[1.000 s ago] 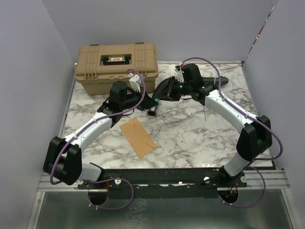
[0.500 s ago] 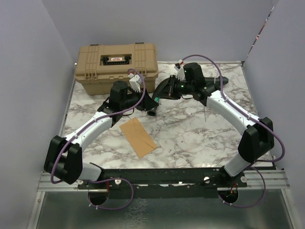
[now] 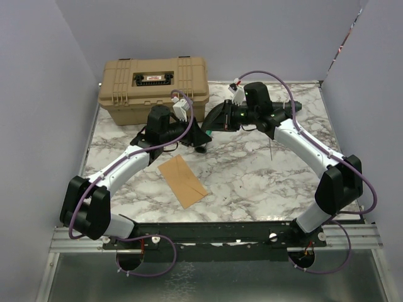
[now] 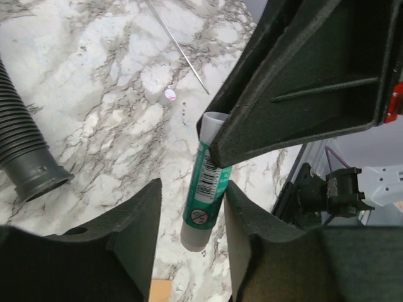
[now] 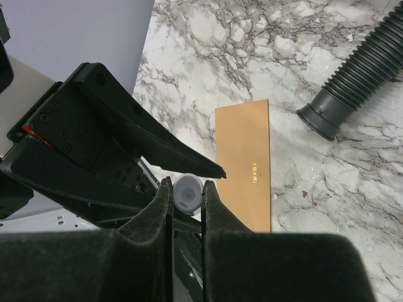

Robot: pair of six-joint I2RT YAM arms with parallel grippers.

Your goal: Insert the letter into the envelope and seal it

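The orange-tan envelope (image 3: 182, 179) lies flat on the marble table, in front of both grippers; it also shows in the right wrist view (image 5: 244, 167). The letter does not show. My right gripper (image 5: 187, 184) is shut on a green glue stick with a pale cap (image 5: 187, 194) and holds it above the table. In the left wrist view the glue stick (image 4: 204, 195) hangs between the fingers of my left gripper (image 4: 191, 189), which is open around its lower end. The grippers meet mid-table (image 3: 204, 135) near the toolbox.
A tan toolbox (image 3: 154, 88) stands at the back left, just behind the left gripper. A black corrugated hose (image 3: 296, 106) lies at the back right, also in the right wrist view (image 5: 359, 75). A thin metal rod (image 3: 269, 151) lies right of centre.
My left gripper has crept a little toward the right gripper and the glue stick. The right wrist has shifted slightly. The envelope has not moved.
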